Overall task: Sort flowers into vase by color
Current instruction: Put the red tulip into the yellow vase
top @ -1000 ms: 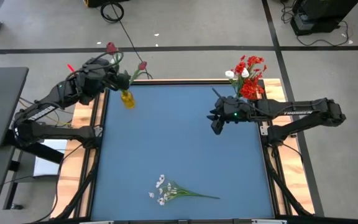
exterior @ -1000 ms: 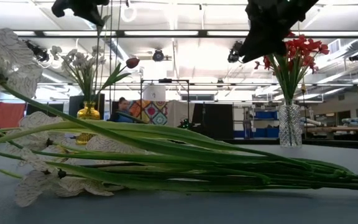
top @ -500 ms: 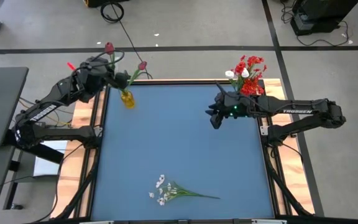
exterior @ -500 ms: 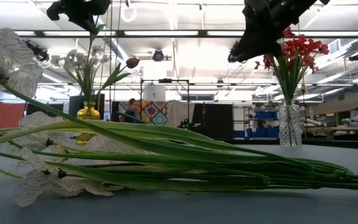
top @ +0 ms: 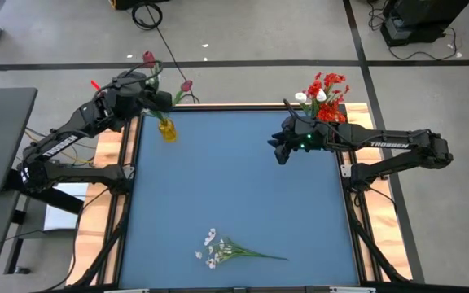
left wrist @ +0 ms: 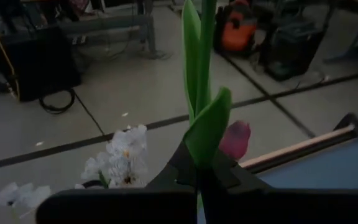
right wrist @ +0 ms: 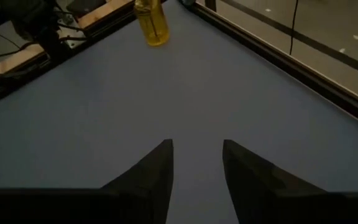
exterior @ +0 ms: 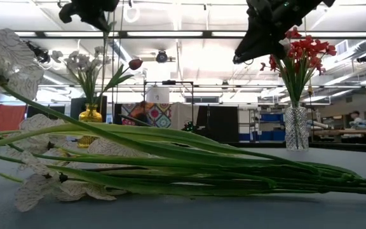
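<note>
While the left arm sits over the far-left corner of the blue table (top: 243, 187), its gripper (top: 155, 99) is clamped on the green stalk of a red bud stem (top: 147, 59), held up just above the yellow vase (top: 167, 130). The wrist cam shows it nicely: the stalk and a broad leaf (left wrist: 205, 124) rise straight up between the dark fingers (left wrist: 185, 171), pinched tight. Right next to it there's a second red bud (left wrist: 235, 139), and small white blossoms (left wrist: 120, 152) poking up from the vase below. So that yellow vase is holding a mix, white sprays plus a red bud leaning out toward the table's middle (top: 186, 85).

Moving toward the middle, down at the near edge of the table, a spray of small white blossoms (top: 226, 251) lies flat on its side, blooms pointing left, green stalks trailing right. It's well apart from both arms. In the low view it fills the foreground (exterior: 170, 165).

Over on the right, the right gripper (top: 280, 153) hangs above the table surface, fingers apart with nothing between them; its own cam just shows two dark fingertips (right wrist: 157, 168) with bare blue table in the gap. Just behind that arm, at the far-right corner, a clear vase (exterior: 296, 127) holds red blossom clusters (top: 328, 89) and a couple of white tulips (top: 302, 97).
</note>
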`<state>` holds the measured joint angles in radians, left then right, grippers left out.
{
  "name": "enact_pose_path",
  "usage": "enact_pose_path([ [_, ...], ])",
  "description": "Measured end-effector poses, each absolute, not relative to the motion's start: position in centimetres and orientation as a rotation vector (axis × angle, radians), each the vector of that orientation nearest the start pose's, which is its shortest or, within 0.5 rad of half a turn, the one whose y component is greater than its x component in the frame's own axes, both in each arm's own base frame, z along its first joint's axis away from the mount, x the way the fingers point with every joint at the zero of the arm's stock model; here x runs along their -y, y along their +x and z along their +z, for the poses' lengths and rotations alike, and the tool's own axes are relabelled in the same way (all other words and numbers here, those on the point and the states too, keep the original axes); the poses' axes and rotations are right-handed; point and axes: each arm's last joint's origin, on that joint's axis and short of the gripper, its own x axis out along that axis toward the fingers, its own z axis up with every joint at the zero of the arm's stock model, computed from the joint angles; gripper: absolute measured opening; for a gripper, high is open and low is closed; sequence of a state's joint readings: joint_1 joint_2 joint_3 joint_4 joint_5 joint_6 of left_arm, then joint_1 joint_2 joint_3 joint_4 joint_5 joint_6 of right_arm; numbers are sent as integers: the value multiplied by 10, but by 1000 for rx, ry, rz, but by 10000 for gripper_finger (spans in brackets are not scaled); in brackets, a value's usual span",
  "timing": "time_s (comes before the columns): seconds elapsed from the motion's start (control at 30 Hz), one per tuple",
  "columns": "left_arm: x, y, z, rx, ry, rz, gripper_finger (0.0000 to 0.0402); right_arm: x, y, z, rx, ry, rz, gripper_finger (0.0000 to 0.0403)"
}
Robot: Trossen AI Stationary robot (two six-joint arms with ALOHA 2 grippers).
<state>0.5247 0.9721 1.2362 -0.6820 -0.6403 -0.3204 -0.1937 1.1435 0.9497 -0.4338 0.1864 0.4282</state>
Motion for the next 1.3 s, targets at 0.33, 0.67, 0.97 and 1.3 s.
enact_pose_path([
  [0.33, -108, 145, 393, -389, -240, 1250, 4, 57, 233, 299, -545, 405, -511, 147],
  [0.67, -112, 145, 395, -349, -272, 1274, 5, 57, 233, 298, -569, 382, -490, 147],
  [0.97, -112, 147, 397, -324, -269, 1269, 6, 60, 232, 298, -575, 364, -485, 147],
  [1.3, -118, 160, 374, -472, -347, 1306, 11, 60, 232, 298, -581, 340, -476, 147],
])
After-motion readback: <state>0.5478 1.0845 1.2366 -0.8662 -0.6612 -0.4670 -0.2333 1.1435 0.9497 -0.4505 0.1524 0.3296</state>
